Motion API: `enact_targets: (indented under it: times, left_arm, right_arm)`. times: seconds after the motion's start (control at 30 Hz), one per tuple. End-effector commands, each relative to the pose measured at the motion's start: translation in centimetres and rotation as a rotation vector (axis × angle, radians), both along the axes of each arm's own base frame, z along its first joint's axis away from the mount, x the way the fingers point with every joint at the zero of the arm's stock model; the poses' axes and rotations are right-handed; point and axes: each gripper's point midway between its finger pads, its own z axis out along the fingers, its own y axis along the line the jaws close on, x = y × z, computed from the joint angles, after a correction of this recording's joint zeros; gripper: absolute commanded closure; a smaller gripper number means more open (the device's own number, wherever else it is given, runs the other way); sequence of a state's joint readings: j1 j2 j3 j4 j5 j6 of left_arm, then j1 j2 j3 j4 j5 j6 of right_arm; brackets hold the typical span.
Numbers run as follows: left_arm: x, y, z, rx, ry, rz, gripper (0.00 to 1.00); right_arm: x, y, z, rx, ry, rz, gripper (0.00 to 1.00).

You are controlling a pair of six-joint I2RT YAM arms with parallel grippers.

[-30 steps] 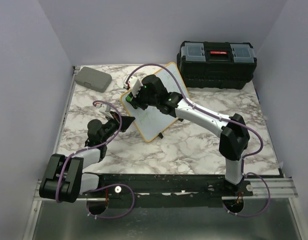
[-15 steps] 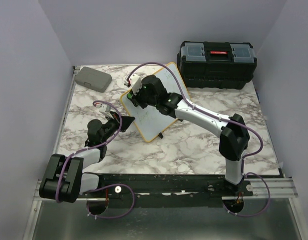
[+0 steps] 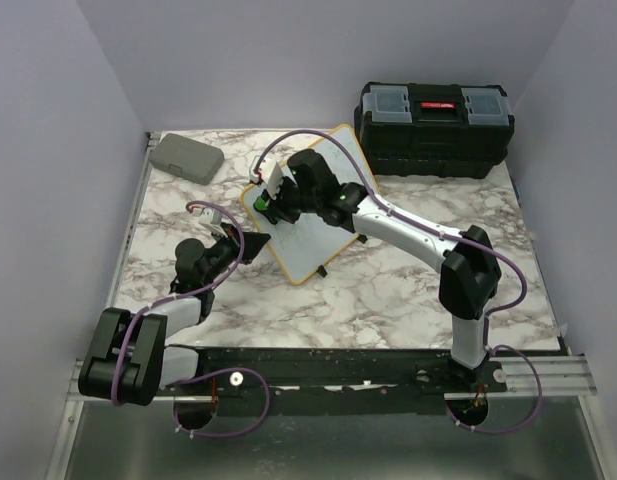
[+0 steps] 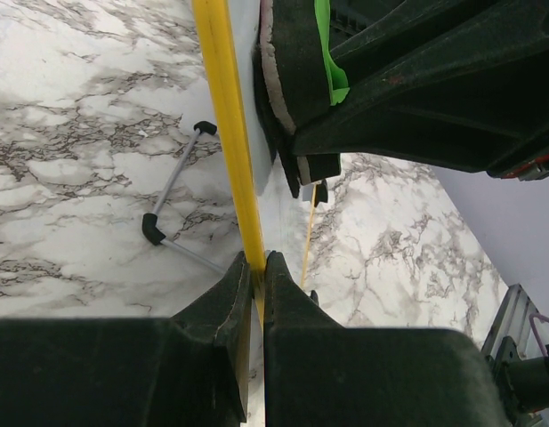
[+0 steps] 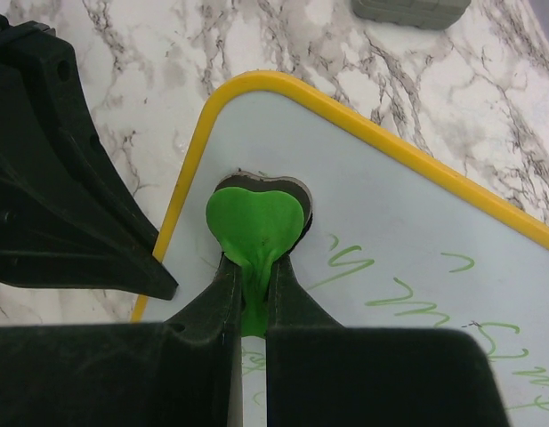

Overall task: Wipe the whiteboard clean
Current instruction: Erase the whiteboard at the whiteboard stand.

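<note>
Tightly closed, the right gripper (image 5: 249, 271) pinches a green heart-shaped eraser (image 5: 256, 221), whose dark pad lies against the whiteboard (image 5: 416, 213) close to a rounded corner of its yellow frame (image 5: 256, 80), with green handwriting (image 5: 407, 301) on the white face beside it. Likewise shut, the left gripper (image 4: 257, 263) clamps the frame's thin edge. The board stands propped on its wire leg (image 4: 176, 178) near the middle of the marble table (image 3: 388, 290), with a grey case (image 3: 186, 157) at the far left corner and a black toolbox (image 3: 433, 128) at the far right.
</note>
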State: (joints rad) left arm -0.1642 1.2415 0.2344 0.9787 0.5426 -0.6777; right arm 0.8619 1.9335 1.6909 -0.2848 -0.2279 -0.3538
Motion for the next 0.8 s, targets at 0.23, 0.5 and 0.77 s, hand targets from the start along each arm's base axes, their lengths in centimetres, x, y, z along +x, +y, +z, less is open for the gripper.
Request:
enact_targets:
  times: [0.23,0.5,0.77]
  left_arm:
    - [-0.6,-0.9,0.2,0.053,-0.053,-0.068,1.00]
    - [-0.7,-0.9,0.4,0.058,-0.061,-0.071,1.00]
    - [-0.7,-0.9,0.4,0.059,-0.063,-0.073,1.00]
  right_arm:
    - [3.7,-0.4,0.4,0.082,-0.010,-0.284,0.99]
    - [3.5,-3.2,-2.9,-0.062,-0.020,-0.320,0.99]
    - [-1.9,-2.9,-5.8,-0.152,0.077,0.017,0.99]
